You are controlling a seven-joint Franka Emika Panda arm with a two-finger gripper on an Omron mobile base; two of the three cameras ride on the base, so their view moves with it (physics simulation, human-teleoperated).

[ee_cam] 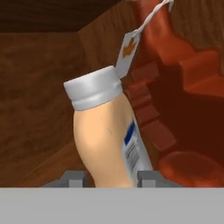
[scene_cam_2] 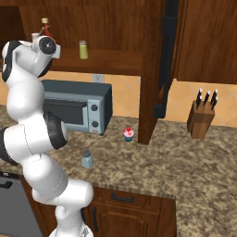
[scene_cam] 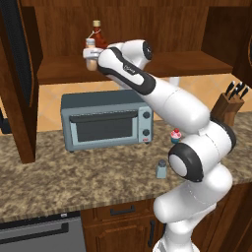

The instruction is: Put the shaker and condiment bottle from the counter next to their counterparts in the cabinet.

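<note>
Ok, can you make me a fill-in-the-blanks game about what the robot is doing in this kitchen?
1. The end effector holds the condiment bottle right beside the dark ____ maple-leaf bottle.
2. The grey-blue shaker stands on the ____, in front of the cupcake.
3. The yellow-green shaker stands on the cabinet ____.
4. The knife block holds ____ knives.

Missing words: red; counter; shelf; five
</note>
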